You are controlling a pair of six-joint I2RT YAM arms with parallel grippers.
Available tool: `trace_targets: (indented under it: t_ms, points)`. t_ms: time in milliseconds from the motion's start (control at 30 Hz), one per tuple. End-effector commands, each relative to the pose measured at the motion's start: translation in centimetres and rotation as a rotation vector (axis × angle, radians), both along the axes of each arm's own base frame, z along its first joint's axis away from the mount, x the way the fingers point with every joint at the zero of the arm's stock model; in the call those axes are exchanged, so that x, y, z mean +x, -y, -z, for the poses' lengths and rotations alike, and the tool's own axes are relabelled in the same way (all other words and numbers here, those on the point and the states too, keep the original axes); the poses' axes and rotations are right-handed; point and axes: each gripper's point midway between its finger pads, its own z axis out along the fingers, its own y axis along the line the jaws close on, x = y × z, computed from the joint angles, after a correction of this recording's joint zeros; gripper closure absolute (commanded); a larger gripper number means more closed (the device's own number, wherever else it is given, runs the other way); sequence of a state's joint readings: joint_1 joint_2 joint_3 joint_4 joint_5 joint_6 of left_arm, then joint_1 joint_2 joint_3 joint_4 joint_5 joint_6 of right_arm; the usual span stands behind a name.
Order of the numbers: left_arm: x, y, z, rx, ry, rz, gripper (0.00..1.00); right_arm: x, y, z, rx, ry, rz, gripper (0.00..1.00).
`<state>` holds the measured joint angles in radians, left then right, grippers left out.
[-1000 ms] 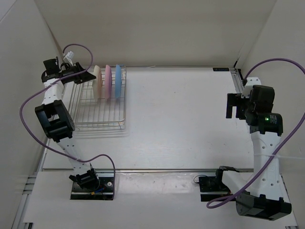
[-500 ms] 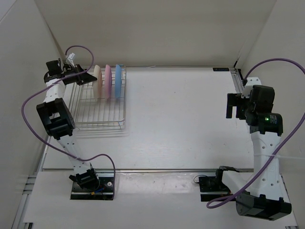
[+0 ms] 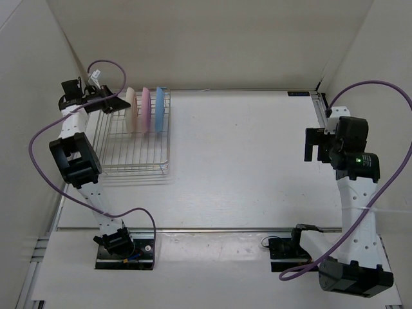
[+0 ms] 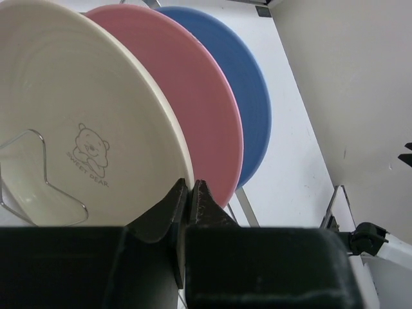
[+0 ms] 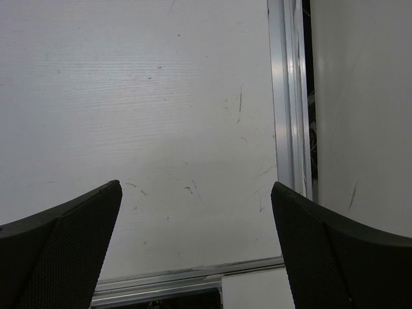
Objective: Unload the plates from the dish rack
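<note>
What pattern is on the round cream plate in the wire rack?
A small grey bear drawing with lettering beneath, on the cream plate; clearest in left wrist view.

There are three plates: one cream plate (image 3: 132, 111), one pink plate (image 3: 146, 109), one blue plate (image 3: 159, 108). There is one dish rack (image 3: 132, 161). Two grippers show, the left gripper (image 4: 190, 188) and the right gripper (image 5: 196, 185). Two purple cables show, the left cable (image 3: 29, 149) and the right cable (image 3: 373, 81).

We note: cream plate (image 4: 64, 116), pink plate (image 4: 206, 122), blue plate (image 4: 254, 96): matt, smooth. Dish rack (image 3: 129, 154): shiny silver metal wire. Surface (image 5: 129, 96): matt white, faint scuffs. Right claw (image 5: 194, 187) pads (image 5: 58, 251): black, fine-grained.
</note>
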<state>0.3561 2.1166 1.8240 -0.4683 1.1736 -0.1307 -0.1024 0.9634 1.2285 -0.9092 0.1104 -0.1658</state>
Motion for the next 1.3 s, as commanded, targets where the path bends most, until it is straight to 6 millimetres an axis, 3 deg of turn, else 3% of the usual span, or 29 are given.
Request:
trace_targets:
  t_ms: [0,67,100,333,400,433,467,500,533,567,600,633,667,767,900,933,967,1000,1067,1100,1133,1267]
  points:
    - [-0.5,-0.5,-8.1,0.073,0.173,-0.022,0.89,0.7,0.0,0.2,-0.012,0.012,-0.009,0.0]
    - [-1.0,-0.2,-10.2,0.076,0.213,-0.006,0.89,0.7,-0.1,0.2,-0.007,0.013,-0.016,0.0]
    - [-1.5,0.1,-12.6,0.09,0.264,0.002,0.89,0.8,-0.1,0.4,0.001,0.005,-0.01,0.0]
    - [-5.5,1.3,-20.3,0.219,0.454,0.01,0.89,1.7,-0.4,0.8,0.021,0.001,-0.018,0.0]
    - [-6.7,1.1,-20.9,0.273,0.444,-0.028,0.89,2.3,-0.6,0.5,0.029,0.0,-0.028,0.0]
    - [-8.0,1.6,-22.6,0.357,0.52,-0.032,0.89,2.6,-0.9,0.1,0.042,0.007,-0.044,0.0]
    - [-8.8,2.1,-23.1,0.403,0.546,-0.033,0.89,3.1,-1.1,0.2,0.053,-0.011,-0.054,0.0]
    - [-9.1,1.8,-23.1,0.489,0.545,-0.074,0.89,3.8,-1.3,-1.4,0.059,0.025,-0.067,0.0]
    - [-11.2,3.7,-22.9,0.577,0.583,-0.023,0.89,4.2,-1.6,-1.2,0.076,-0.008,-0.081,0.0]
    - [-11.8,3.5,-22.2,0.67,0.578,-0.042,0.89,4.7,-1.9,-1.8,0.088,-0.004,-0.095,0.0]
    - [-12.8,4.1,-21.6,0.739,0.593,-0.019,0.89,5.4,-2.6,-3.8,0.101,0.036,-0.128,0.0]
    - [-15.3,4.8,-22.9,0.862,0.706,-0.001,0.89,5.8,-3.2,-4.4,0.108,0.041,-0.15,0.0]
    - [-16.0,6.2,-19.4,0.95,0.666,0.061,0.89,6.3,-3.7,-4.4,0.121,0.018,-0.168,0.0]
    - [-18.9,8.8,-18.2,1.148,0.742,0.218,0.89,7.2,-6.3,-7.5,0.134,0.042,-0.306,0.0]
    - [-23.0,11.0,-13.2,1.343,0.689,0.495,0.89,7.2,-9.7,-12.1,0.167,0.138,-0.477,0.0]
    - [-23.6,11.4,-12.5,1.396,0.703,0.536,0.89,7.1,-10.1,-12.9,0.181,0.159,-0.503,0.0]
    - [-24.1,10.3,-11.9,1.526,0.682,0.556,0.89,7.3,-10.8,-13.1,0.193,0.163,-0.53,0.0]
    - [-25.6,11.8,-10.1,1.605,0.759,0.693,0.89,7.4,-11.2,-13.4,0.213,0.165,-0.536,0.0]
    - [-25.5,11.4,-9.7,1.797,0.821,0.727,0.89,6.9,-12.6,-13.9,0.245,0.172,-0.584,0.0]
    - [-26.1,12.7,-9.7,1.85,0.934,0.805,0.89,6.7,-13.2,-13.9,0.255,0.171,-0.607,0.0]
    - [-26.2,13.2,-8.1,1.899,0.954,0.885,0.89,6.8,-14.1,-14.3,0.254,0.181,-0.636,0.0]
    - [-26.0,18.1,-7.5,1.949,1.16,0.985,0.89,7.4,-16.0,-14.3,0.26,0.169,-0.679,0.01]
